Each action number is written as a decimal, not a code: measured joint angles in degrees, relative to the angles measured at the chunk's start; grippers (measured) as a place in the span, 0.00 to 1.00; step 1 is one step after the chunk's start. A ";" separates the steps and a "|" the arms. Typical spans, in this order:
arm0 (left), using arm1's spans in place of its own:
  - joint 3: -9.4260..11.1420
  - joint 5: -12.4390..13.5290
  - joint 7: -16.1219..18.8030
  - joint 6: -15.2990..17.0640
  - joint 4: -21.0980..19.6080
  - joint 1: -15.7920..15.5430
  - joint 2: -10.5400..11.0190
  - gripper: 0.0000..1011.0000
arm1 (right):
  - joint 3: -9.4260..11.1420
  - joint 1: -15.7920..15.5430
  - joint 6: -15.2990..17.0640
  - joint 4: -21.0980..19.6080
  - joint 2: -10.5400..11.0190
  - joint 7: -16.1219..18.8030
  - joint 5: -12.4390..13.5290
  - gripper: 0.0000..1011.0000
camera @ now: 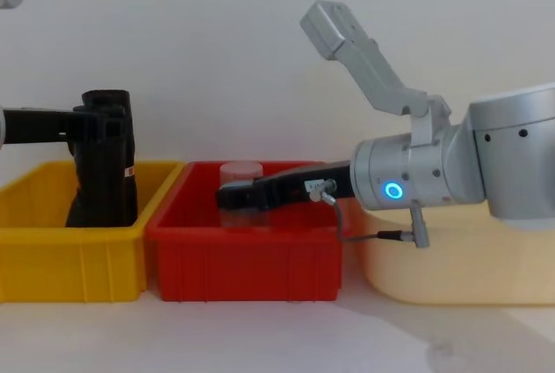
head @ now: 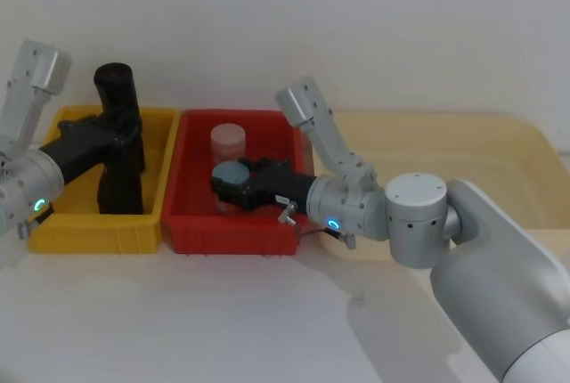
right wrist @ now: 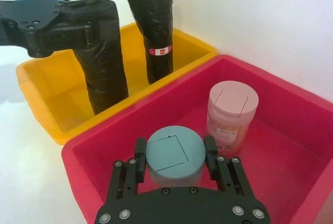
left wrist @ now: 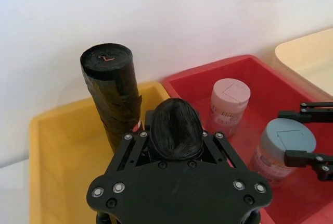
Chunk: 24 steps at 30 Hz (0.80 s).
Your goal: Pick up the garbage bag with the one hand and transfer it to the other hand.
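The garbage bag (right wrist: 104,73) stands upright (long axis vertical) in the yellow bin (right wrist: 49,104) at left, the left hand (right wrist: 94,24) clamped round its upper end; the right hand (right wrist: 175,147) grips a blue-lidded jar (right wrist: 174,164).

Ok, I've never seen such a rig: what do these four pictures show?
It is a two-armed robot. One picture looks down from its head, one forward from its chest, and one comes from each wrist. On the table stand a yellow bin and a red bin. The left gripper is shut on the garbage bag, a plain black roll standing in the yellow bin beside a labelled roll. The right gripper is shut on a blue-lidded jar in the red bin, next to a pink-lidded jar.
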 joint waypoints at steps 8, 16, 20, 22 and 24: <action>-0.57 0.07 0.02 -0.45 -0.46 0.41 -0.20 0.34 | -0.11 -0.11 -0.41 -1.31 0.60 0.81 0.28 0.64; -1.45 -0.06 0.42 -0.36 -1.72 0.91 -0.41 0.34 | -0.08 -0.16 -1.27 -3.00 1.19 1.29 0.84 0.64; -2.06 -0.64 0.73 0.17 -3.10 0.99 -0.53 0.34 | 0.28 -0.32 -1.65 -4.49 1.75 1.30 1.21 0.64; -2.37 -1.08 0.79 0.60 -3.97 0.90 -0.63 0.34 | 0.60 -0.46 -1.75 -5.63 2.15 1.26 1.45 0.64; -2.53 -1.37 0.80 0.88 -4.61 0.71 -0.70 0.34 | 0.85 -0.59 -1.77 -6.44 2.51 1.19 1.61 0.64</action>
